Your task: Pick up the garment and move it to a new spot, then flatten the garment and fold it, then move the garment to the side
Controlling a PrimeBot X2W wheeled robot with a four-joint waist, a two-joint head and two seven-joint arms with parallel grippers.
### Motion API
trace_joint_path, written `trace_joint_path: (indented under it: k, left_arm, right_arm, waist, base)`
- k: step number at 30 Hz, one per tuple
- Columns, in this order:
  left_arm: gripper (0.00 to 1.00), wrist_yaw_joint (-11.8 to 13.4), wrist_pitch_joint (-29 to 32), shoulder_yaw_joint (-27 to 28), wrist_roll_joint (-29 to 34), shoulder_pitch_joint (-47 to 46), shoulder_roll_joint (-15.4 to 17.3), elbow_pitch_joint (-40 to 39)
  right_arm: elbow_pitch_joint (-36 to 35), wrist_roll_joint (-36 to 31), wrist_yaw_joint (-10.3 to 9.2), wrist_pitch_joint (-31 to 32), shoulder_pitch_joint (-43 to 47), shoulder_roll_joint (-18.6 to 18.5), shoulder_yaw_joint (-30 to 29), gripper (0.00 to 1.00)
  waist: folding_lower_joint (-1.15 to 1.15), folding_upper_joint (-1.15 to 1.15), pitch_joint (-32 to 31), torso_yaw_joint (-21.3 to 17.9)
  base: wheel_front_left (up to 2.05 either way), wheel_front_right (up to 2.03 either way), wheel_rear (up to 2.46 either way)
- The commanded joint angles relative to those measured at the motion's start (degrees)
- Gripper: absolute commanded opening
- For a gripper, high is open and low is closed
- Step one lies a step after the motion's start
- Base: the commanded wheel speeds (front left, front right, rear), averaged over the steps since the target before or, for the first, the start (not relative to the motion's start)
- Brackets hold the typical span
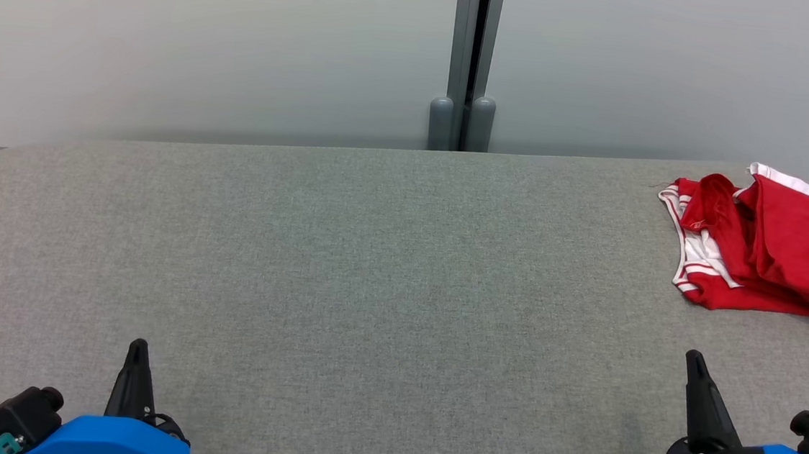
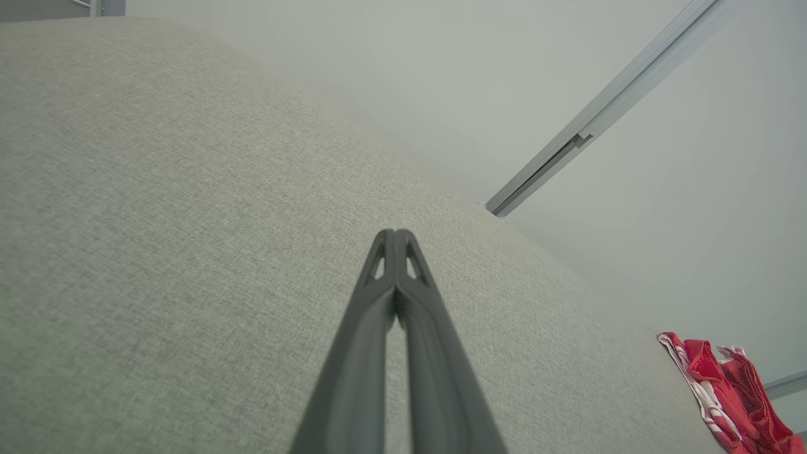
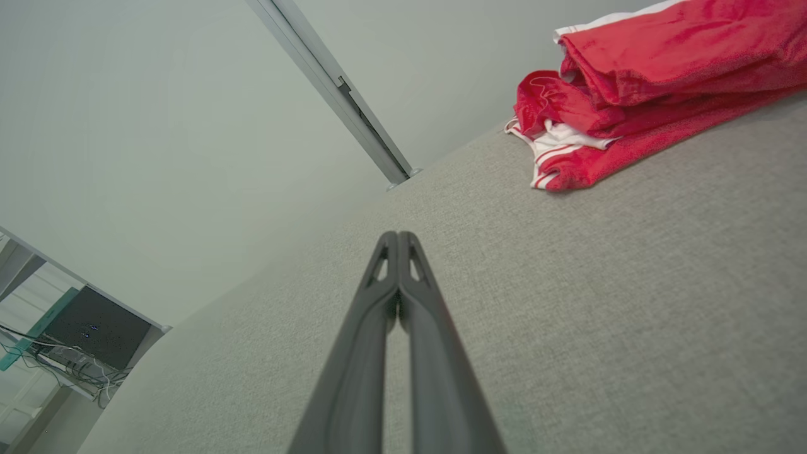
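While the left end effector (image 1: 138,350) and right end effector (image 1: 696,362) rest closed and empty at the lower corners, the bunched red garment (image 1: 771,249) lies at the upper right of the counter (image 1: 372,268), where a shallow pinch could drop it.

The head camera looks forward and down from above the near edge of a grey fabric worktop (image 1: 372,268), taking in its full depth up to a pale wall (image 1: 174,36) with a grey upright post (image 1: 474,59). The left wrist camera sits low, close over the worktop's near left part, looking along the left gripper (image 2: 395,233) toward the far edge, its picture tilted. The right wrist camera sits equally low near the right edge, looking along the right gripper (image 3: 398,234) the same way. All three views share the post and the red garment (image 1: 771,241) at the far right corner. The right wrist camera is nearest to it.
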Motion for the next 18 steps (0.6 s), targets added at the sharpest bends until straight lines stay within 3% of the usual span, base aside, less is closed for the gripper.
trace_joint_path:
  k: [1, 18]
  left_arm:
    - [0.00, -0.5, 0.4, 0.8, -1.7, -2.0, 0.1, -0.8]
    - [0.00, -2.3, 3.4, 2.8, -14.1, -3.3, -0.9, -0.8]
  right_arm:
    - [-0.7, 2.1, 0.01, 0.4, -1.6, -0.2, -0.3, 0.00]
    - [-0.6, 15.6, 0.02, 3.4, -2.4, -0.2, -0.8, 0.00]
  waist:
    - [0.00, -0.01, 0.0, 0.0]
    - [0.00, -0.01, -0.3, 0.1]
  base:
    - [0.00, 0.00, 0.00]
    - [0.00, 0.00, 0.00]
